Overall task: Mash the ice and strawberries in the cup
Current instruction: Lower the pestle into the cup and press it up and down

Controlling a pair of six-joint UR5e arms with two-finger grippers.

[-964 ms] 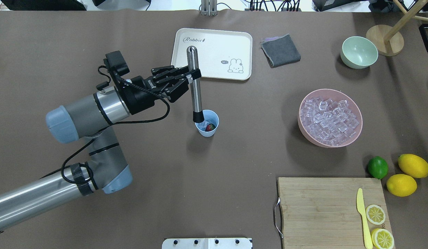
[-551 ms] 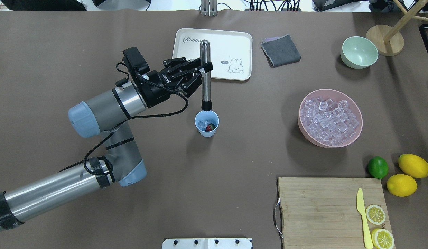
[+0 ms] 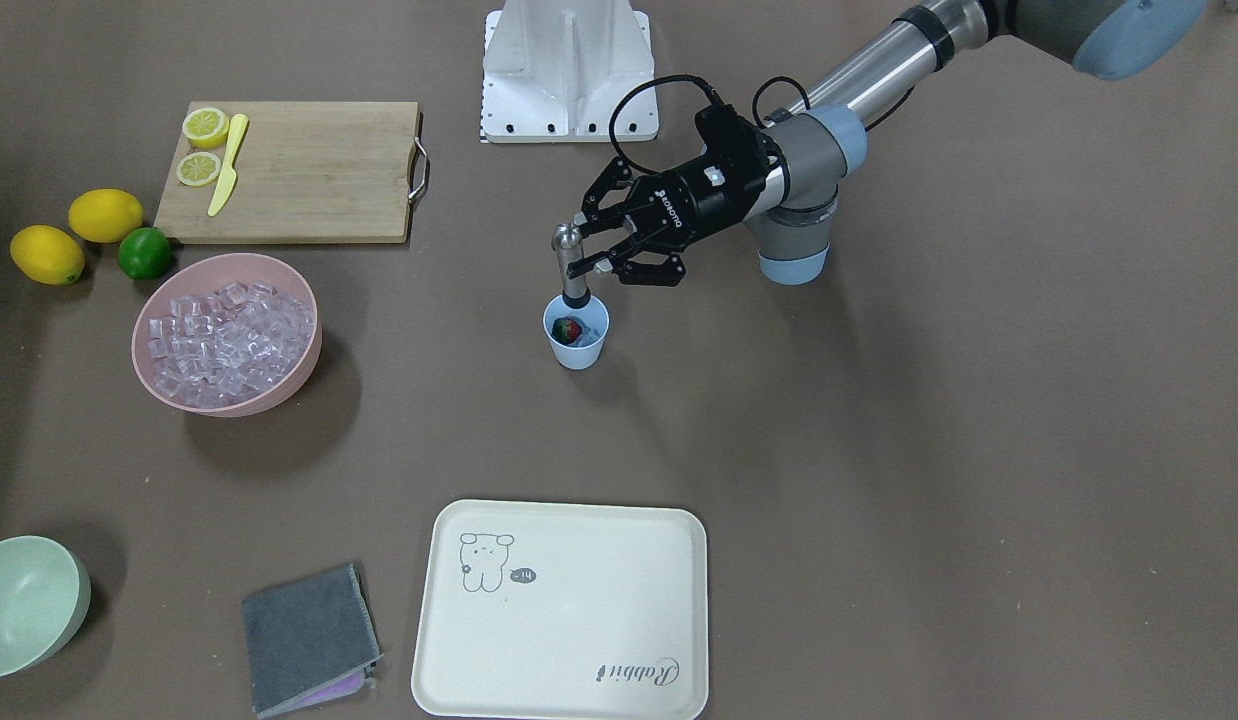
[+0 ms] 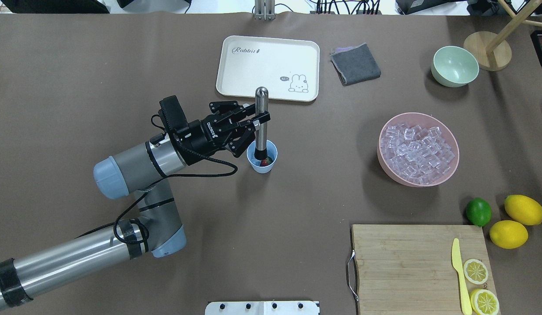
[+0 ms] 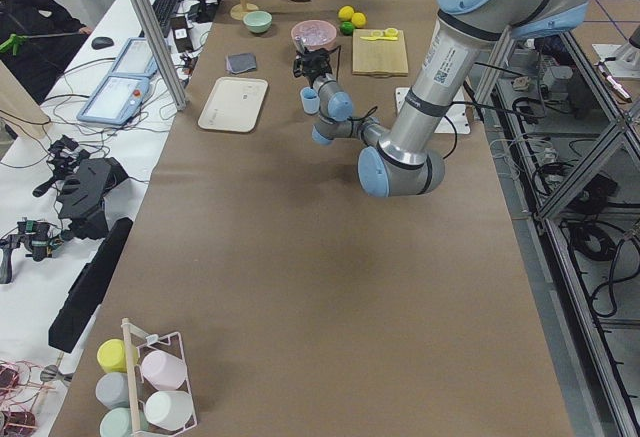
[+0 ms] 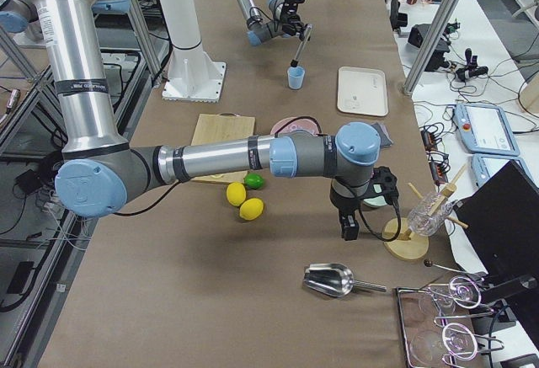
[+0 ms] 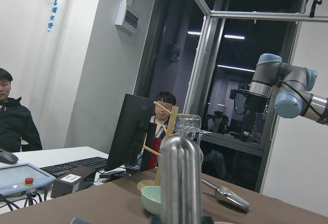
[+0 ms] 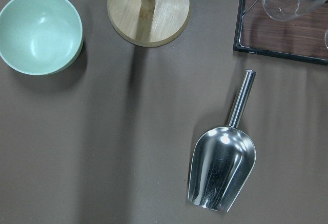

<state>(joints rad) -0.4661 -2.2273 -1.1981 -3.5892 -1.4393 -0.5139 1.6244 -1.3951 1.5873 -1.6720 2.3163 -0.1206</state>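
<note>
The light-blue cup (image 4: 263,169) stands mid-table; a red strawberry (image 4: 266,162) lies inside it, seen also as the strawberry (image 3: 570,327) in the front-facing view. Ice inside the cup is not clear to see. My left gripper (image 4: 258,120) is shut on an upright steel muddler (image 4: 261,109), and the muddler's black tip is down inside the cup (image 3: 579,356). The muddler's rounded top (image 7: 180,178) shows low in the middle of the left wrist view. Many loose ice cubes (image 4: 417,146) fill the pink bowl. My right gripper (image 6: 348,233) hangs far right over the table; I cannot tell its state.
A white tray (image 4: 236,78) lies behind the cup, with a grey cloth (image 4: 355,64) and a pale green bowl (image 4: 455,65) beside it. The pink bowl (image 4: 385,162), a lime (image 4: 478,211), lemons and a cutting board (image 4: 406,262) are right. A metal scoop (image 8: 221,170) lies below the right wrist.
The muddler was shifted over the cup, then came down; its tip is now inside the cup, nearer the middle.
</note>
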